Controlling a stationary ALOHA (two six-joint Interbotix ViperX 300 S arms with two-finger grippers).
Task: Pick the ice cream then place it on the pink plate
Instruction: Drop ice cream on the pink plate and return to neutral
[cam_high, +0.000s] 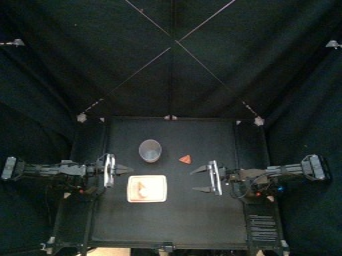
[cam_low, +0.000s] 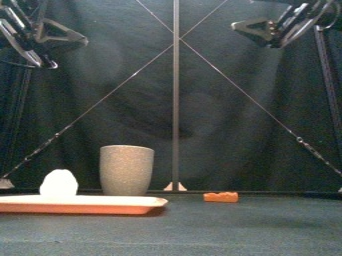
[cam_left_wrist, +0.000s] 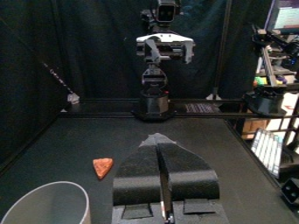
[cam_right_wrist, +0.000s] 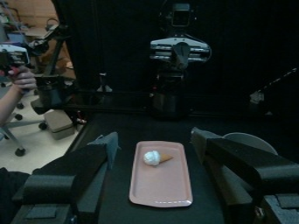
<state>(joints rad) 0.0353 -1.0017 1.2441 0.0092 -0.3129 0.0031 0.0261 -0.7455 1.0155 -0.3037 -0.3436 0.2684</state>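
Nearest the front edge: flat pink plastic tray (cam_low: 114, 205), long and low, left of table centre. On its left part, toy ice cream (cam_low: 58, 184), white scoop on a tan cone, lying on its side, wholly inside the rim, touched by no jaw. Reads as placement done: target already on the plate, nothing left to carry.

Far left: left gripper (cam_left_wrist: 160, 144), black, two-jawed, held high over the left side of the black table (cam_low: 254, 232), well apart from the tray. Jaws pressed together, nothing between them. Probably parked there to keep the tray clear and in sight.

Just behind the tray, a little left of centre: tall grey speckled cup (cam_low: 127, 170), upright, apart from the tray, contents not visible. No part in the task; far enough back not to block a reach to the tray.

Right of the cup: small orange-red wedge-shaped toy (cam_low: 221, 197), flat on the table, apart from both cup and tray. Kind of food: a pizza slice. Likely a distractor, out of any path to the plate.

Far right: right gripper (cam_right_wrist: 155, 136), same build, raised at the right side, pointed across toward the tray. Jaws spread wide, empty, wide enough to take the scoop at need. Ice cream lined up ahead between the two jaws in the right wrist view, yet well apart from both.
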